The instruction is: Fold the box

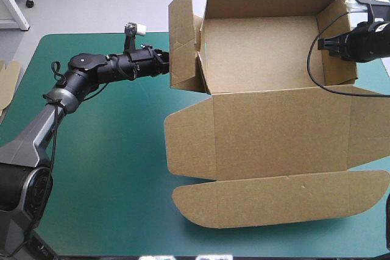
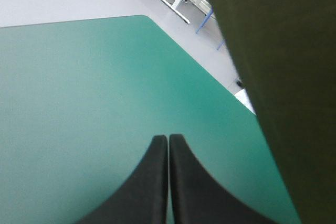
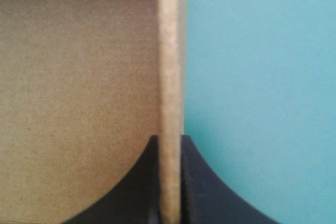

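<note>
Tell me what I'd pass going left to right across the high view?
Spare brown board at the table's left edge → left gripper → the box's standing side flap → its open tray → right gripper, fingers pinching the tray's right wall.

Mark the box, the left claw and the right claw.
box [image 1: 280, 132], high view, on its flat lid panel.
left claw [image 2: 168, 139], left wrist view, where its shut tips meet.
right claw [image 3: 169, 140], right wrist view, midway between its tips, which pinch the box's wall.
</note>
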Robot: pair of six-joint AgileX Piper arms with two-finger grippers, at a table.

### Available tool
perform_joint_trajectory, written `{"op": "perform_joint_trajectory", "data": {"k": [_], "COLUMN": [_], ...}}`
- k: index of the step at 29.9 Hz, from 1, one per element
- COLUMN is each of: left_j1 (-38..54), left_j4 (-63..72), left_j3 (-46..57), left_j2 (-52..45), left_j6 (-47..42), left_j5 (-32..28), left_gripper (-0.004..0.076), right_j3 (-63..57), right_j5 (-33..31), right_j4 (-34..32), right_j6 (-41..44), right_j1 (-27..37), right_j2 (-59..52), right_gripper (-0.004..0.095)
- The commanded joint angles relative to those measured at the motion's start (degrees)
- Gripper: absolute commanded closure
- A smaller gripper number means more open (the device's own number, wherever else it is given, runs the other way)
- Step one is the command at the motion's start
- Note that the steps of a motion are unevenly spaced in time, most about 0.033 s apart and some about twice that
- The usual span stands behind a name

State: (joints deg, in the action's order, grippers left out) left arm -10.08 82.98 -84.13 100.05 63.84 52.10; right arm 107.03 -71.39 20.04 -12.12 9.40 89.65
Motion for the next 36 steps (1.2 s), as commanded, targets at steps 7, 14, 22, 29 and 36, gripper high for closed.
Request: {"op": "perform_joint_trajectory", "data": {"k": [7, 14, 22, 29, 36], "left_j1": [-0.04, -0.04, -0.04, 2.78, 6.23], "left_j4": [-2.63, -2.89, -4.02, -3.67, -2.71], "left_j3": [-7.57, -11.25, -15.58, -15.85, -15.98], "left_j2": [-2.8, -2.8, -2.8, -3.32, -4.43], "left_j6": [-7.48, -10.16, -12.4, -13.99, -15.43], "left_j5": [3.87, 6.28, 12.24, 14.55, 17.22], "left_gripper": [0.0723, 0.072, 0.0624, 0.045, 0.0378], "right_j3": [1.94, 1.84, 1.84, 1.84, 1.84], "right_j5": [2.49, 3.06, 3.4, 4.32, 7.32], "right_j4": [1.95, 2.22, 4.33, 7.39, 5.96], "right_j6": [0.37, 0.49, 0.99, 1.32, 3.15], "right_j1": [0.47, 0.47, 0.47, 0.37, -4.05], "right_j2": [-2.7, -2.7, -2.21, -0.57, 1.19], "right_gripper": [0.0936, 0.0936, 0.0936, 0.0933, 0.0925]}}
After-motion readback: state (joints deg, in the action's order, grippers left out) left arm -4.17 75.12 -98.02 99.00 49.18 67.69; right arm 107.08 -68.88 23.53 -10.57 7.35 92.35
